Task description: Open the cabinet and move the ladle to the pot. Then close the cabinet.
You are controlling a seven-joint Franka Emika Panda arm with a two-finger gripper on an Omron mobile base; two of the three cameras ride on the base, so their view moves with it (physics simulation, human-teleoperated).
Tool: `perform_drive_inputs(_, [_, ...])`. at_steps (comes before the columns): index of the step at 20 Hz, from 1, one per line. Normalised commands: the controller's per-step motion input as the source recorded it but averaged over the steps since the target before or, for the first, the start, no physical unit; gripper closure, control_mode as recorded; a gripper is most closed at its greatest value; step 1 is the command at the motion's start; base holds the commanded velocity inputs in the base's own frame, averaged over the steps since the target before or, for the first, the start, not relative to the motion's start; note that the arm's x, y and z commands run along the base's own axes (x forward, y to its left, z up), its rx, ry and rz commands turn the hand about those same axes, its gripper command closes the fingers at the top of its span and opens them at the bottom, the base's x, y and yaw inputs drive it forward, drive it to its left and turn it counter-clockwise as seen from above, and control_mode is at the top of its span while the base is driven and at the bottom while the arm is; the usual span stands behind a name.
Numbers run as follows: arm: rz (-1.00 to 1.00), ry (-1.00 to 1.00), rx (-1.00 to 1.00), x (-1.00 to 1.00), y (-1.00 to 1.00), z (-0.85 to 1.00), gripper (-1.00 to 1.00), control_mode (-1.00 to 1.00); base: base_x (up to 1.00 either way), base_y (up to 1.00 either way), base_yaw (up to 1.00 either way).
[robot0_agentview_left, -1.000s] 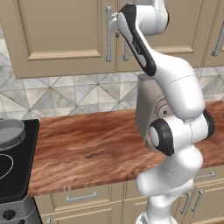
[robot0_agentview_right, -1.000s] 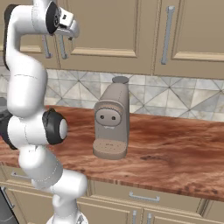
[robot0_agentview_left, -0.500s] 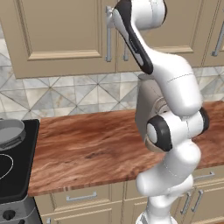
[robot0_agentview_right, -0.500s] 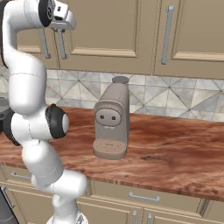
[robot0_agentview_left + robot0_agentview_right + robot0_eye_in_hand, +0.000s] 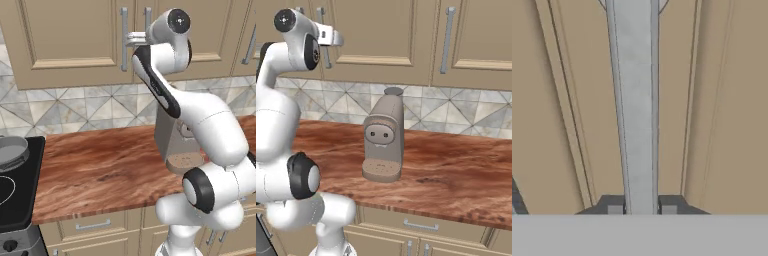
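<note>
The tan wall cabinet [image 5: 65,45] has both doors closed. My gripper [image 5: 641,210] is shut on one of its long silver bar handles [image 5: 637,100] at the middle seam, and a dark fingertip presses on each side of the bar. In the left base view my hand [image 5: 135,37] is up against the handles [image 5: 124,50]. The right base view shows it by the handle [image 5: 326,52]. The grey pot [image 5: 11,152] sits on the black stove at the far left. The ladle is hidden.
A tall grey coffee machine [image 5: 383,137] stands on the wood-grain counter [image 5: 456,165] under the cabinet, partly behind my arm. The black stove [image 5: 17,195] borders the counter on the left. Drawers with short handles [image 5: 421,226] run below.
The jaws have gone from open to shut on the cabinet handle, and the hand has moved in against the door. The doors have not moved.
</note>
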Motion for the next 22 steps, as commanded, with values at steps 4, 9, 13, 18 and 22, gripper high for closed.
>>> perform_drive_inputs(4, [0.0, -0.03, 0.09, -0.88, 0.0, 0.12, 1.0, -1.0, 0.0, 0.0, 0.0])
perform_drive_inputs(9, [0.02, 0.0, 0.09, -0.73, -0.04, 0.28, 1.0, -1.0, 0.0, 0.0, 0.0])
perform_drive_inputs(13, [0.06, -0.07, 0.09, -0.83, -0.26, 0.11, 1.0, -1.0, 0.0, 0.0, 0.0])
perform_drive_inputs(18, [0.12, -0.15, 0.14, -0.82, -0.65, 0.01, 1.0, -1.0, 0.0, 0.0, 0.0])
perform_drive_inputs(22, [0.17, -0.18, 0.18, -0.67, -0.83, 0.0, 1.0, -1.0, 0.0, 0.0, 0.0])
